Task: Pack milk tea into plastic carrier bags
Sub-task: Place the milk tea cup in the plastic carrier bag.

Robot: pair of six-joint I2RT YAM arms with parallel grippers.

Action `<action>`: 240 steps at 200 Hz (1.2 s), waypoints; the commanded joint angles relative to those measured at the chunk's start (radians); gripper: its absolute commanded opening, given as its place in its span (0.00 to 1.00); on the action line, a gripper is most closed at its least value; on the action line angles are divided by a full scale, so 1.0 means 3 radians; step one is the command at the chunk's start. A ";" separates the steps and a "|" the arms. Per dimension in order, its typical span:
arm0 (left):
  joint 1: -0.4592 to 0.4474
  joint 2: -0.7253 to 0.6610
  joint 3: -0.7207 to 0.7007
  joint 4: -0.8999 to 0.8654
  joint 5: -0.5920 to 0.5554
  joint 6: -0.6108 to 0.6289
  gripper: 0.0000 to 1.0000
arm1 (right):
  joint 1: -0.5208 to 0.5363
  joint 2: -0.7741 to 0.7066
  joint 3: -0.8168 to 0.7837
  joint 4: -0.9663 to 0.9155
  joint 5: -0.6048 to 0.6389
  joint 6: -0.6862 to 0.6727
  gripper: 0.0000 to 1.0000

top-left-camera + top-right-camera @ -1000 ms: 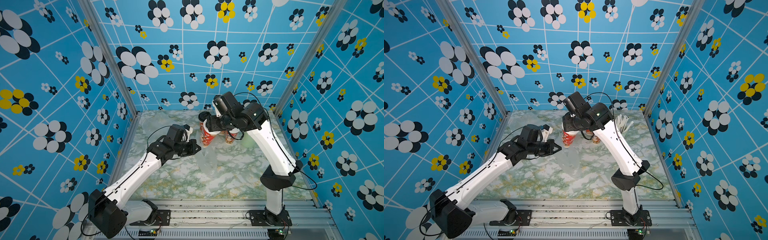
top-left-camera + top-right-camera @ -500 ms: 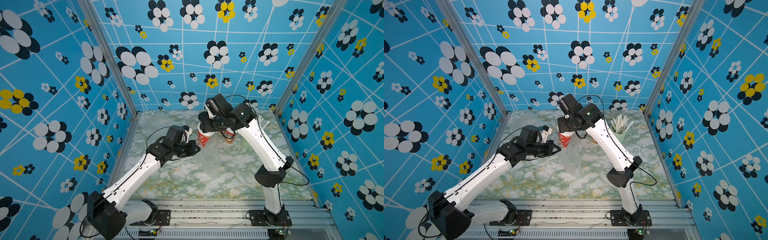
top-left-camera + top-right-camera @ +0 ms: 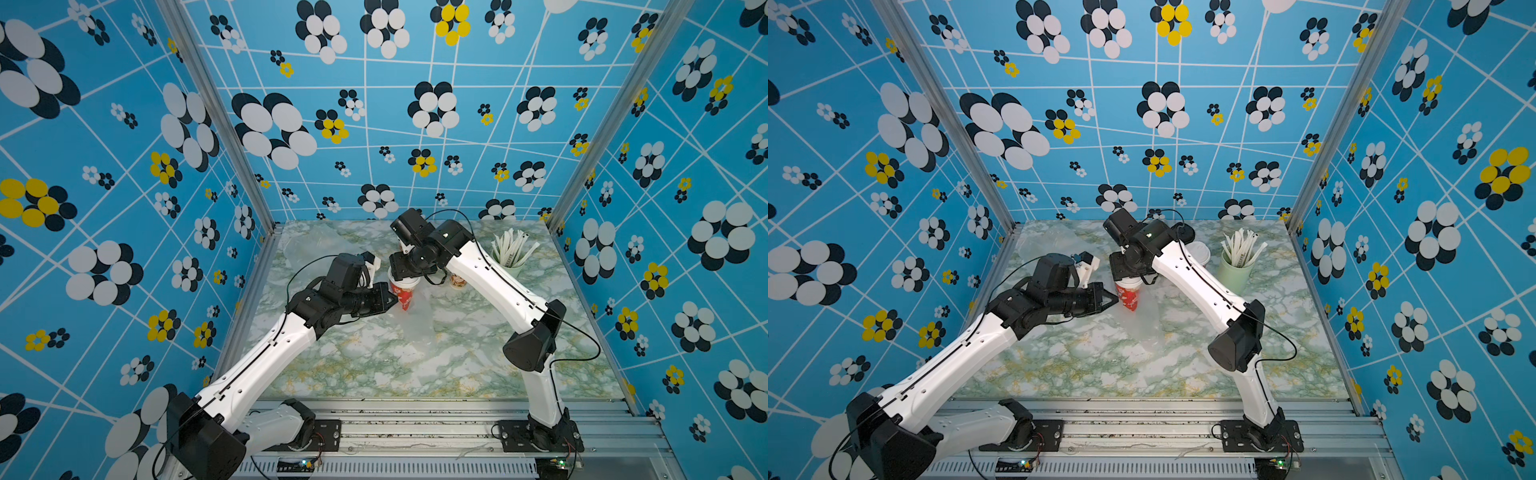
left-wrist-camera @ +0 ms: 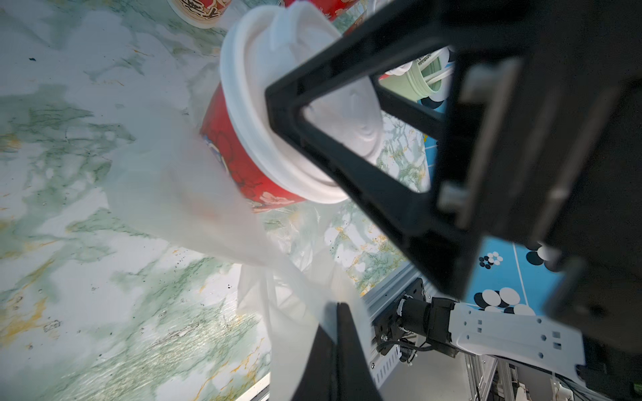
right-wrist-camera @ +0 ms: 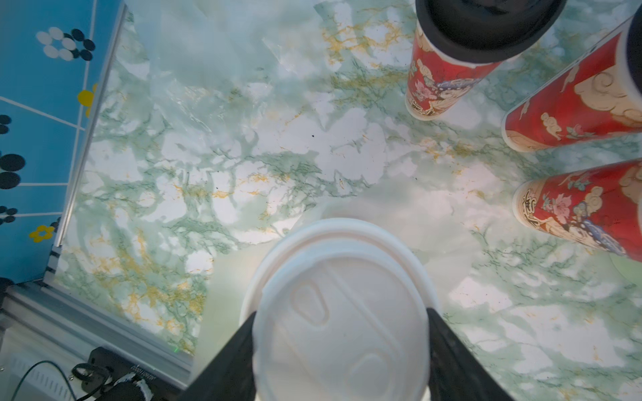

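My right gripper (image 5: 342, 326) clasps the white lid (image 5: 333, 264) of a tall red-printed paper cup (image 3: 404, 293), tilted over the green-veined marble worktop's (image 3: 374, 365) middle. My left gripper (image 4: 338, 312) pinches the thin clear plastic carrier bag (image 4: 180, 194) beside it. The lid might pop; the stiff rim seems safer.

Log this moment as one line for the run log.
left gripper: shut on carrier bag | right gripper: gripping white-lidded cup at its top | cup: tilted, lower end veiled by bag film

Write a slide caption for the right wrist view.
Right gripper clamps a white-lidded cup by its lid over the marble table, three other cups standing nearby.
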 commanded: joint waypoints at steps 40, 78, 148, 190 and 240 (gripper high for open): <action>0.0016 -0.0091 0.0008 0.0000 0.0008 0.0044 0.00 | -0.0006 -0.0292 -0.0229 0.0013 0.0736 0.0024 0.50; 0.0015 -0.0030 0.0038 -0.0079 -0.0049 0.0129 0.00 | -0.0063 -0.0606 -0.0446 0.0015 0.0852 0.0048 0.49; -0.0010 0.0330 0.0271 -0.0136 0.0043 0.0377 0.35 | -0.0063 -0.1125 -0.0913 0.0329 0.0300 0.0144 0.50; 0.0000 0.0625 0.0774 -0.0589 -0.0098 0.0794 0.55 | -0.0063 -0.1246 -0.1049 0.0400 0.0228 0.0147 0.50; 0.0072 0.1013 0.1175 -0.0956 -0.0202 0.0975 0.49 | -0.0063 -0.1293 -0.1034 0.0368 0.0356 0.0132 0.50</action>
